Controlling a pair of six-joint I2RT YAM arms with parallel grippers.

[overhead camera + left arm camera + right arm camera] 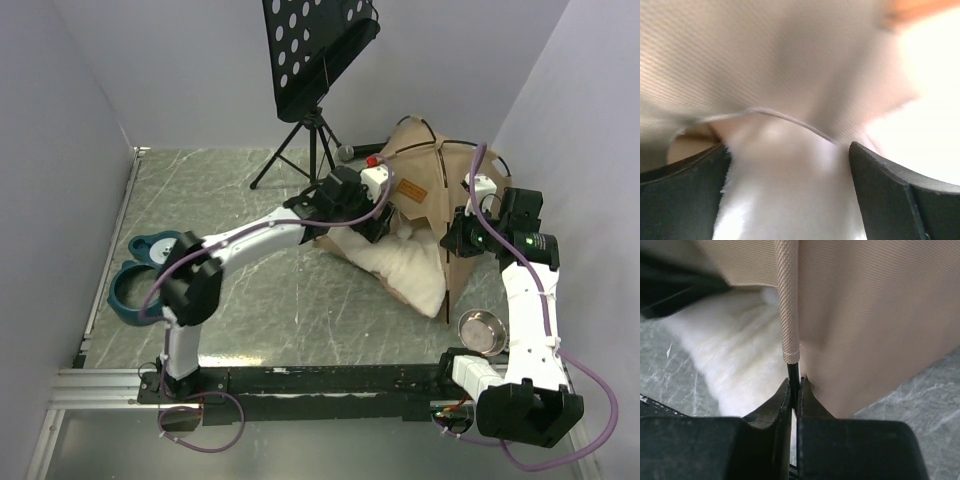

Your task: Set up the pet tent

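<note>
your tent (430, 170) sat half-raised at the far right of the bench (250, 300). right end effector (794, 390) pinched its black pole (793, 371); left end effector (788, 147) gaped wide over the pillow (415, 270). you'd have done best gripping fabric, not pillow

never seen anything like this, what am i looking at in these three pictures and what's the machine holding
The machine is two robot arms bolted at the near edge of a table, each ending in a two-finger gripper. The wide picture comes from a fixed camera above and behind them. The other two come from cameras on each wrist, looking along the fingers. On the table are a tan pet tent, a white fluffy pillow, a metal bowl, a blue ring-shaped item and a black music stand. The right gripper is shut on a thin black pole sticking out of the tent's fabric sleeve. The left gripper is open and holds nothing, with pillow fleece and tent fabric close in front.
</note>
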